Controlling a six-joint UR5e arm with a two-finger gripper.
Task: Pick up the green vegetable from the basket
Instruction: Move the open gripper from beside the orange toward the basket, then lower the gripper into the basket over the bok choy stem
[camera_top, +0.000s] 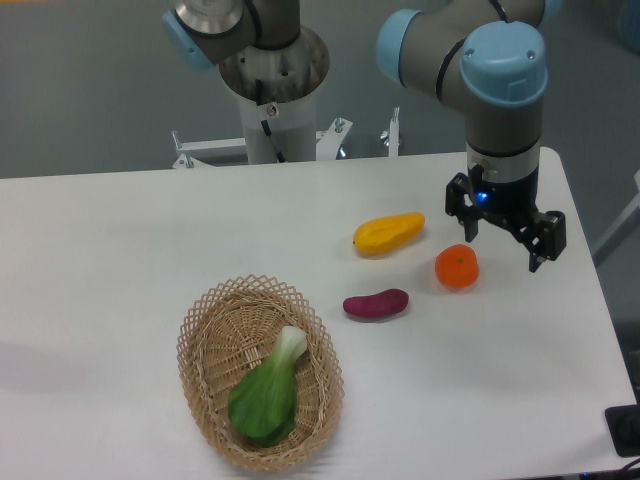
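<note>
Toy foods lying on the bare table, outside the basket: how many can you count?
3: the yellow fruit, the orange fruit right of it beside the gripper, and the purple piece nearest the basket. None seem hidden.

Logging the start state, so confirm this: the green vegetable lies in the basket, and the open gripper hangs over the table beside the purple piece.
One thing is wrong. The camera view shows the open gripper beside the orange fruit, not the purple piece, which lies further left. The rest holds: the green vegetable lies in the basket, and the gripper hangs over the table.
</note>
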